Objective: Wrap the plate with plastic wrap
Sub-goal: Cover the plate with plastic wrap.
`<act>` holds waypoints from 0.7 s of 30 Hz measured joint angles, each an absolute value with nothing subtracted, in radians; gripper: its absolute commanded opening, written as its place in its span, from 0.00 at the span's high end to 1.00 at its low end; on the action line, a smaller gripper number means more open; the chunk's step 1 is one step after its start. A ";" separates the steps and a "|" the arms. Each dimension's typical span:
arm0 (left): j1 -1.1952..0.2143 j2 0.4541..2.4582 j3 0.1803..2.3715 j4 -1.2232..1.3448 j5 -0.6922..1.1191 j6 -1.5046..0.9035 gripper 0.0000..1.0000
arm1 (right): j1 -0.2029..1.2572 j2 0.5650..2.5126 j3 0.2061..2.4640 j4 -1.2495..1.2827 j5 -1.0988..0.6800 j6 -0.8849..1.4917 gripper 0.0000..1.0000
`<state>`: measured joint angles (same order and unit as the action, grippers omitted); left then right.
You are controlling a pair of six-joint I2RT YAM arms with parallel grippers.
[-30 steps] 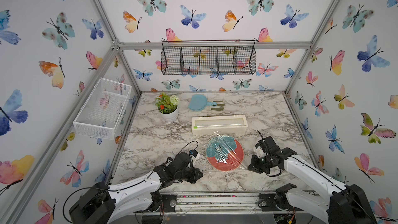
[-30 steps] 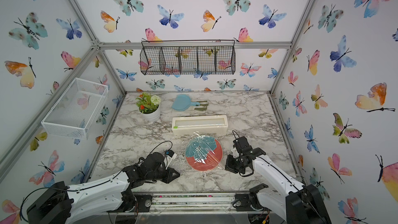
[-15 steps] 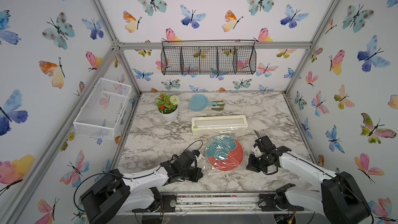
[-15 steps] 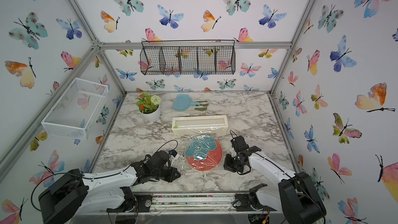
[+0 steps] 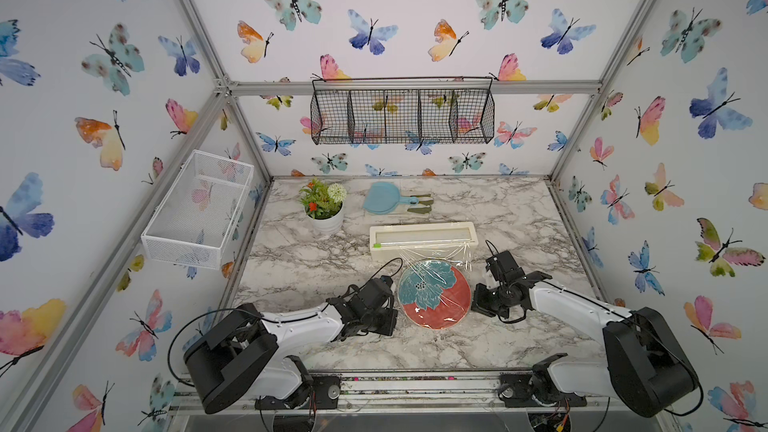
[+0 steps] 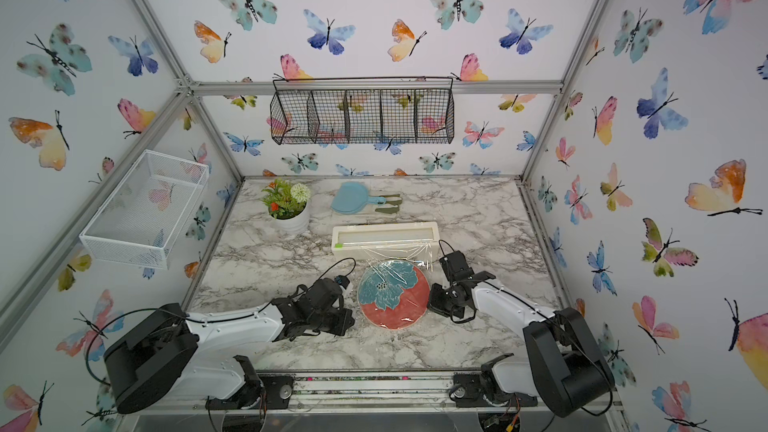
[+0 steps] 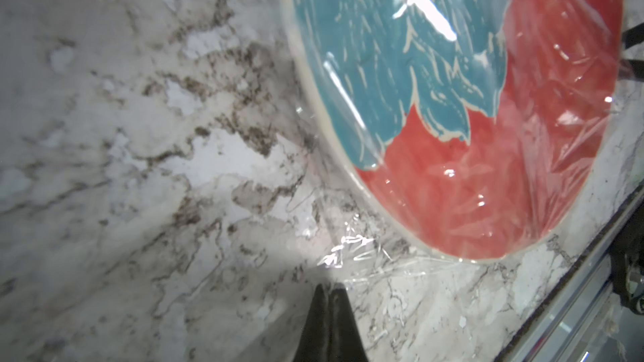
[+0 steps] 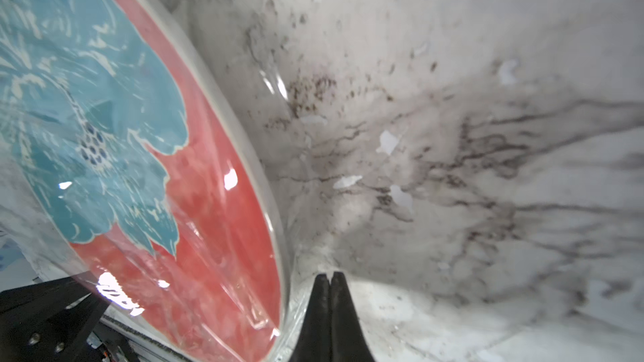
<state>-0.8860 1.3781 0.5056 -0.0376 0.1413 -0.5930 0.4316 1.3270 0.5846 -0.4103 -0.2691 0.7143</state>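
**Top views.** The plate (image 5: 434, 295) lies flat on the table (image 5: 519, 218), near the front edge, between the two arms. The wrap (image 5: 434, 254) runs from the box (image 5: 422, 238), just behind the plate, forward over the plate's face. It is creased and glossy. The left end effector (image 5: 388, 322) sits low, just beside the plate's left rim. The right end effector (image 5: 478, 303) sits low, just beside the right rim. Neither top view shows how the jaws stand. A plant (image 5: 323, 206) and a blue dish (image 5: 380, 200) stand at the back, well apart from the plate.

**Left wrist view.** The left end effector's fingers (image 7: 343, 322) are pressed together with no gap. Their tips are down at the table, at the crinkled edge of wrap that spills past the plate's rim. Whether any wrap is nipped between them cannot be told. Wrap covers the part of the plate seen here.

**Right wrist view.** The right end effector's fingers (image 8: 345, 318) are pressed together with no gap. Their tips are low over the table, just beside the plate's rim. Wrap drapes over the rim next to them, and no hold on it can be confirmed.
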 measured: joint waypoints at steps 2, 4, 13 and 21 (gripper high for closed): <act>-0.883 1.407 0.530 -0.034 0.130 -0.596 1.00 | 0.432 1.328 0.584 -0.379 -0.258 0.729 0.98; -0.873 1.434 0.548 -0.020 0.126 -0.604 1.00 | 0.432 1.325 0.578 -0.330 -0.247 0.749 0.98; -0.829 1.456 0.550 0.040 0.125 -0.657 1.00 | 0.432 1.313 0.469 -0.131 -0.233 0.828 0.80; -0.819 1.454 0.548 0.039 0.118 -0.674 1.00 | 0.431 1.209 0.508 -0.239 -0.132 0.819 0.36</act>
<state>-0.8188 1.4544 0.5476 0.0391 0.1181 -0.6743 0.4309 1.2087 0.5079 -0.2390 -0.1322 0.8188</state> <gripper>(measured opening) 0.047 0.626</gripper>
